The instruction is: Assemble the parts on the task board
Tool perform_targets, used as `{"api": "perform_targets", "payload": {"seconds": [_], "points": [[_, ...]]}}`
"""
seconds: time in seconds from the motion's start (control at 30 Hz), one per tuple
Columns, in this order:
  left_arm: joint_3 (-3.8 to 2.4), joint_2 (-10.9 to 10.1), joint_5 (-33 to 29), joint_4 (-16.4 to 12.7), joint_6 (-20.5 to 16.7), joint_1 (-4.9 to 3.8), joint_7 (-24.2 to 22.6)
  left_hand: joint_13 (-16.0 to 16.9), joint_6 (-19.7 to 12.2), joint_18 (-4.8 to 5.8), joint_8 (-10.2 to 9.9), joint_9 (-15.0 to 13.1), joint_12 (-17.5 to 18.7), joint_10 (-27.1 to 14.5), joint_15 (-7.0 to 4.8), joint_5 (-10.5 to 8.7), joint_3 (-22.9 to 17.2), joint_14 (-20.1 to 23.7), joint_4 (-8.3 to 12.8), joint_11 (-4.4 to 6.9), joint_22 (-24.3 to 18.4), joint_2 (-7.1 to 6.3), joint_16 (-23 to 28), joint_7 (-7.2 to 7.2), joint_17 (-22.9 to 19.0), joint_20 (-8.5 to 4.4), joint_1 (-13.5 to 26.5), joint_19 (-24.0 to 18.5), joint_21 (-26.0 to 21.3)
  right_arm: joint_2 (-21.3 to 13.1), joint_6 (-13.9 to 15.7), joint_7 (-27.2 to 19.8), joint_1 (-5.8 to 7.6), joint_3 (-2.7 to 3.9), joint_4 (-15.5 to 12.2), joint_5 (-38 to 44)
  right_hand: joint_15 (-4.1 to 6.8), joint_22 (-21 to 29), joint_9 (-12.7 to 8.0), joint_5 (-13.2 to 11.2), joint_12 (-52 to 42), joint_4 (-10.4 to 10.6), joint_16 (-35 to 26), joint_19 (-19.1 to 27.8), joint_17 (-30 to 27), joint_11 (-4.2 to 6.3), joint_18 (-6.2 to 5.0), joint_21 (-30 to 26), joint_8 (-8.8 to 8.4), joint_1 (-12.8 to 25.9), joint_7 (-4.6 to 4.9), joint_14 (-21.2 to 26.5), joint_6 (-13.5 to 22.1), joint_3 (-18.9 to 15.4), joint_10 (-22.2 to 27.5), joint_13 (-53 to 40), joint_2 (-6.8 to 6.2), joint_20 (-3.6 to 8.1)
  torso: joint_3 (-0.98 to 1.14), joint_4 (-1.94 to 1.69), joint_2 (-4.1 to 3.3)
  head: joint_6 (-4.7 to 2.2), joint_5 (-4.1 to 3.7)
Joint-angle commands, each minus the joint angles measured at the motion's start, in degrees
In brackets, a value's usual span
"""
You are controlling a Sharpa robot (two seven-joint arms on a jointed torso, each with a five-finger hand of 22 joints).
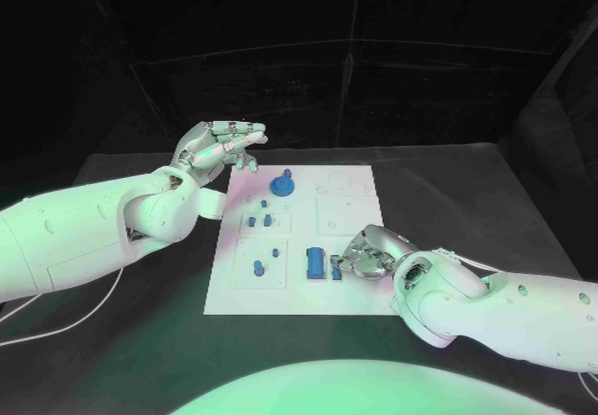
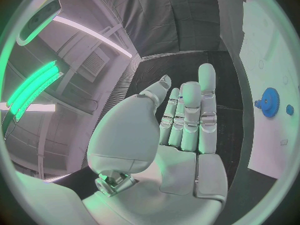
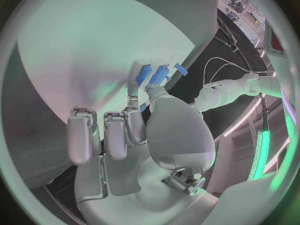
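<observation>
On the black tabletop (image 1: 149, 346) the white task board (image 1: 353, 197) carries a blue gear (image 1: 284, 185), small blue pegs (image 1: 258, 221) and a blue cylinder (image 1: 315, 263). The right robot hand (image 1: 364, 253) pinches a blue part (image 3: 158, 75) beside that cylinder. The left robot hand (image 1: 219, 143) hovers off the board's far corner, fingers partly curled, holding nothing; its wrist view shows the gear's teeth

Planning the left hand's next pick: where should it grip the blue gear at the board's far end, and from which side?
Probably from above. The blue gear lies flat on the task board, so fingers would close across its toothed rim. The left hand, partly open, hovers beside it.
</observation>
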State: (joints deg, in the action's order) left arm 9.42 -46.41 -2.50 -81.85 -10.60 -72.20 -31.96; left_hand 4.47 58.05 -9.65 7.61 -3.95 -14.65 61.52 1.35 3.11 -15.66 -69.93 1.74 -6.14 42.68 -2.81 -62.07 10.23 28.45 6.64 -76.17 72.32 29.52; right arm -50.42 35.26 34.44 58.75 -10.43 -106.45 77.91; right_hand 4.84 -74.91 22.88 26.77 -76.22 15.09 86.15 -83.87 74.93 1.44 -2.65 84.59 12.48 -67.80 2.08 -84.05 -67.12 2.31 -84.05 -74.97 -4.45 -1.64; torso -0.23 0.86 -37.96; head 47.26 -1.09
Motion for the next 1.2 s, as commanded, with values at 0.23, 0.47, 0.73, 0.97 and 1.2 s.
{"api": "perform_targets", "payload": {"seconds": [0.23, 0.47, 0.73, 0.97, 1.2], "points": [[-0.05, -0.07, -0.16, -0.17, 0.47, -0.09, -0.12, -0.07, -0.37, -0.77, 0.33, 0.09, -0.24, -0.34, -0.12, -0.03, 0.39, 0.33, 0.05, -0.08, -0.09, 0.16, 0.22, 0.18, -0.05, 0.14, -0.57, -0.18, -0.17, -0.36, -0.39, 0.07, 0.08, 0.04, -0.36, 0.59, 0.09, -8.12, 0.63, -8.41, 0.13, 1.40, -0.34, -0.36, 7.31, 0.12, 0.59, -0.10, 0.31, 2.03, 0.49, -4.44, 0.28, -3.87, -1.15, -5.73, 0.16, -0.05, 0.02, -0.01, -0.01, -0.02, -0.11], [-0.05, -0.13, -0.16, -0.23, 0.42, -0.09, -0.16, -0.07, -0.37, -0.77, 0.33, 0.09, -0.24, -0.34, -0.12, -0.03, 0.39, 0.33, 0.05, -0.08, -0.09, 0.16, 0.22, 0.18, -0.05, 0.14, -0.57, -0.18, -0.17, -1.33, -0.02, -0.22, 0.08, 0.04, -0.71, 1.31, 0.12, -8.08, 0.92, -8.46, 0.11, 0.27, -0.36, -0.31, 7.29, 0.14, 0.57, -0.17, 0.39, -0.21, 0.48, -4.44, 0.56, -4.44, -1.14, -5.80, 0.83, -0.03, 0.00, 0.00, 0.01, -0.06, -0.21], [-0.04, -0.21, -0.16, -0.24, 0.39, -0.09, -0.23, -0.07, -0.37, -0.77, 0.33, 0.09, -0.24, -0.34, -0.12, -0.03, 0.39, 0.33, 0.05, -0.08, -0.09, 0.16, 0.22, 0.18, -0.05, 0.14, -0.57, -0.18, -0.17, -2.99, -0.36, -5.40, 0.10, 0.05, -0.78, -0.17, -0.53, -6.89, 0.67, -12.27, 1.13, -3.51, -0.93, 0.76, 6.34, -0.70, 0.23, -1.23, -0.98, -6.31, 1.53, -4.23, 2.89, -5.24, -0.42, -5.29, 0.43, -0.52, 0.03, -0.13, 0.16, -0.35, -0.35], [-0.04, -0.23, -0.17, -0.25, 0.32, -0.09, -0.28, -0.07, -0.37, -0.77, 0.33, 0.09, -0.24, -0.34, -0.12, -0.03, 0.39, 0.33, 0.05, -0.08, -0.09, 0.16, 0.22, 0.18, -0.05, 0.14, -0.57, -0.18, -0.17, -3.21, -2.87, -7.65, 0.12, 0.05, -0.41, -1.28, -0.85, -6.61, 0.70, -17.46, 1.66, -4.80, -1.15, 1.04, 6.04, -1.04, 0.14, -1.55, -1.25, -7.57, 1.88, -4.16, 3.01, -6.70, -0.04, -5.00, 0.56, -0.88, 0.07, -0.04, 0.01, -0.51, -0.27], [-0.04, -0.27, -0.17, -0.25, 0.28, -0.09, -0.28, -0.07, -0.37, -0.77, 0.33, 0.09, -0.24, -0.34, -0.12, -0.03, 0.39, 0.33, 0.05, -0.08, -0.09, 0.16, 0.22, 0.18, -0.05, 0.14, -0.57, -0.18, -0.17, -2.96, -3.88, -8.09, 0.12, 0.04, -0.50, -1.54, -0.91, -6.66, 0.81, -18.03, 1.50, -3.97, -1.13, 0.99, 6.09, -1.07, 0.14, -1.55, -1.22, -6.10, 1.86, -4.18, 2.76, -8.34, -0.10, -5.10, 1.03, -1.01, 0.02, 0.01, -0.03, -0.56, -0.21]]}}
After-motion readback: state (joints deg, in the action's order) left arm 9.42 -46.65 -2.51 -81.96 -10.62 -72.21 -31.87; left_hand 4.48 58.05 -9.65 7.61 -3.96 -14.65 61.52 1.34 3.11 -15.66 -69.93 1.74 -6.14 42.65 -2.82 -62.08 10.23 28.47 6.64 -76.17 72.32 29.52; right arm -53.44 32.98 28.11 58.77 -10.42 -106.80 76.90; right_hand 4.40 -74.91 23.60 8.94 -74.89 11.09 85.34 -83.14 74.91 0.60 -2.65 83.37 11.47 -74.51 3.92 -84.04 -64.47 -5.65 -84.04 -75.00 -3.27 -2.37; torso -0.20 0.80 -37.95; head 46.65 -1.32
